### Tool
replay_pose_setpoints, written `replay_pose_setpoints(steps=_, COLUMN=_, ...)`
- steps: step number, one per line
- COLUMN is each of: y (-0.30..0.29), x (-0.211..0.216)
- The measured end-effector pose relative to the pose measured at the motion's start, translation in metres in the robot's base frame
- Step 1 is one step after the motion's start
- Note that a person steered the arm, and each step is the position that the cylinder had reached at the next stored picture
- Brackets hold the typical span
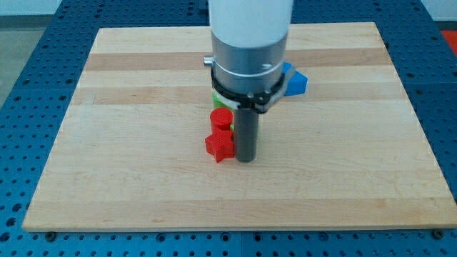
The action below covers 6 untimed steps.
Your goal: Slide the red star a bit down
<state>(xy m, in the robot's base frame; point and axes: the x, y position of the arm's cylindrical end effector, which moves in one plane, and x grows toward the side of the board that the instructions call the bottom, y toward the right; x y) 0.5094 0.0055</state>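
right now my tip [245, 158], a bare rod with no claw, touches the red star [220, 145] from 3 o'clock; pushing from here would send it toward 9, not 6.

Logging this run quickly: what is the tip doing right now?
My tip: holds nothing, rests on the board just right of the red star.

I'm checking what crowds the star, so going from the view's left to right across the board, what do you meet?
Red star → my tip, right beside the star → blue block, partly behind the arm. The red cylinder and a green block sit above the star, overlapping it left to right, so I leave them unordered.
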Motion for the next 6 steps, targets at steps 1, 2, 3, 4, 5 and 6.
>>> replay_pose_setpoints(steps=1, y=-0.011, x=-0.025)
replay_pose_setpoints(steps=2, y=-0.024, x=-0.041)
replay_pose_setpoints(steps=3, y=-0.028, x=-0.042)
replay_pose_setpoints(steps=4, y=-0.024, x=-0.01)
replay_pose_setpoints(steps=5, y=-0.011, x=0.015)
replay_pose_setpoints(steps=6, y=-0.019, x=0.043)
